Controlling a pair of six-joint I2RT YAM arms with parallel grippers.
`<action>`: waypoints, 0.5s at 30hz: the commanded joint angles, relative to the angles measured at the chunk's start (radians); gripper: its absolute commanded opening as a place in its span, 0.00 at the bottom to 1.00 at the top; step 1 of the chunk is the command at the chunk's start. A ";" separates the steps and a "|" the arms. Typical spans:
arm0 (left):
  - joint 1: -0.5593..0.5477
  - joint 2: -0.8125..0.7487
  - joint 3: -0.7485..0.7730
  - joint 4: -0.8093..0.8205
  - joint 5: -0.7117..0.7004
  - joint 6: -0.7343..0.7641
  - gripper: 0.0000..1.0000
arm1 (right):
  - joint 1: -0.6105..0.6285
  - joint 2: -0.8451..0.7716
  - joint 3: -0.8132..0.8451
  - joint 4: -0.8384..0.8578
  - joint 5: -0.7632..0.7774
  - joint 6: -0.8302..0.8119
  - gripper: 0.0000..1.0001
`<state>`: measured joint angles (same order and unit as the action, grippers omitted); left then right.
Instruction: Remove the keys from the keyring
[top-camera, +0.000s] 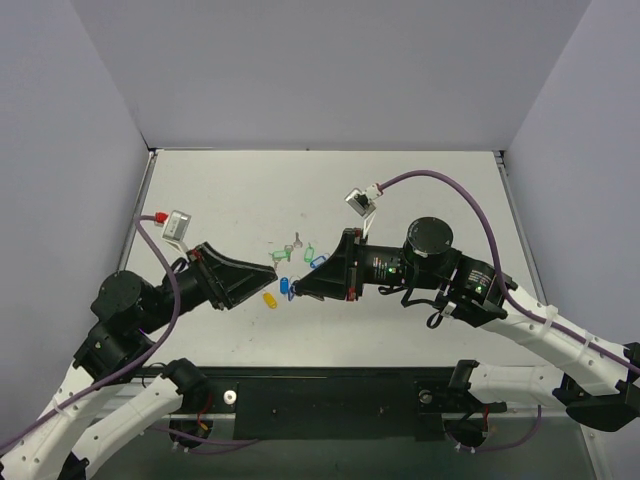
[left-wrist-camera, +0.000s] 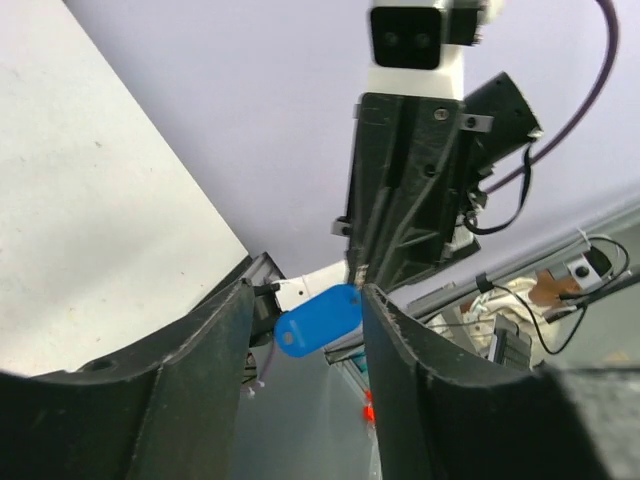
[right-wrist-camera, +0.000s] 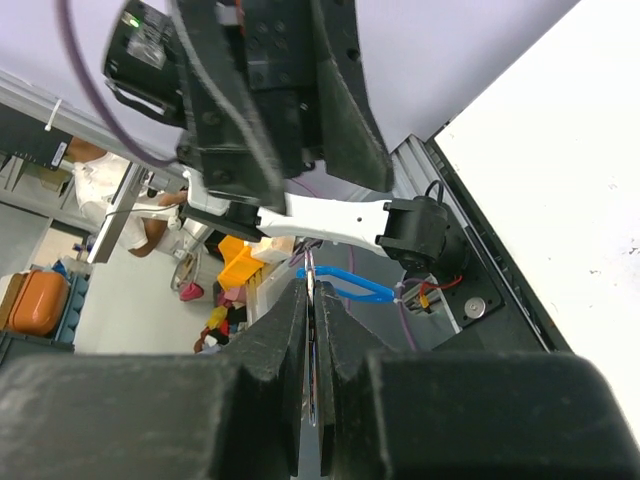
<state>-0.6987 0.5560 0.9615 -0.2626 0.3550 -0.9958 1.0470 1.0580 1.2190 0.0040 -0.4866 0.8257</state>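
Note:
My right gripper (right-wrist-camera: 313, 288) is shut on a thin silver key (right-wrist-camera: 313, 330), seen edge-on between its pads. Off the top of the key hangs the keyring's blue oval tag (right-wrist-camera: 350, 284), seen at a slant. In the left wrist view that blue tag (left-wrist-camera: 318, 320) floats between the fingers of my left gripper (left-wrist-camera: 307, 288), which is open; the tag's upper end lies close to the right finger (left-wrist-camera: 395, 340), and contact is unclear. In the top view both grippers are raised over the table's middle, with left gripper (top-camera: 270, 268) and right gripper (top-camera: 297, 292) nose to nose. The small ring itself is too small to make out.
On the white table (top-camera: 430, 200) under the grippers lie loose tags: green (top-camera: 308, 252), blue (top-camera: 318, 261), yellow (top-camera: 269, 298), and a grey key (top-camera: 297, 240). Grey walls stand on three sides. The right arm's cable (top-camera: 440, 180) arcs over the far right.

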 joint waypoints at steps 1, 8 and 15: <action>-0.002 -0.074 -0.124 0.232 -0.113 -0.158 0.54 | -0.001 -0.021 0.022 0.079 0.025 0.006 0.00; -0.004 -0.110 -0.168 0.291 -0.102 -0.178 0.54 | -0.001 -0.012 0.014 0.120 0.017 0.016 0.00; -0.005 -0.088 -0.191 0.424 -0.025 -0.182 0.53 | -0.001 0.005 0.010 0.136 0.023 0.032 0.00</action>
<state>-0.6991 0.4526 0.7807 0.0090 0.2722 -1.1671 1.0470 1.0592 1.2190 0.0570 -0.4702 0.8448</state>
